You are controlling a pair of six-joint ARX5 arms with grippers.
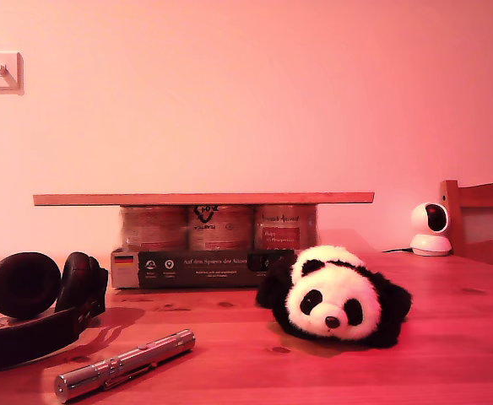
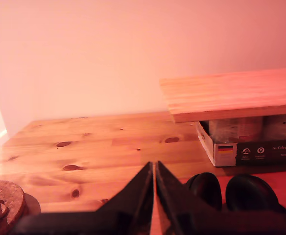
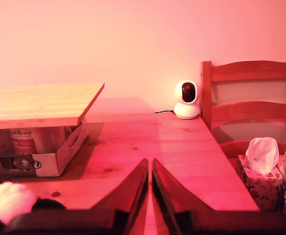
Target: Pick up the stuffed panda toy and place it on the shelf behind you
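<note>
the stuffed panda toy (image 1: 338, 296) lies flat on the wooden surface (image 1: 449, 354), toward the exterior view's right, just in front of the cardboard tray (image 1: 204, 268) of jars. nothing holds it. the jaws of my first gripper (image 2: 154, 193) are pressed together and pinch nothing. the jaws of my second gripper (image 3: 150, 188) are nearly together too, with only a thin gap, and they are empty. the panda shows only a little beside my second gripper.

the shelf (image 1: 203, 198) is a thin plank that just rests on top of the jars. i think a bump could tip it or slide it off. the panda is soft and round, so it may slip from the jaws or roll off the plank. the jaws must spread first, or they will only push the toy away. the headphones (image 1: 35, 304) and the metal torch (image 1: 124, 364) lie near and could get knocked.

count: one panda, one plank, one tray, three jars i can see, one pair of headphones, one torch, one white camera (image 1: 430, 228), one chair (image 3: 253, 105), one tissue box (image 3: 260, 174).
</note>
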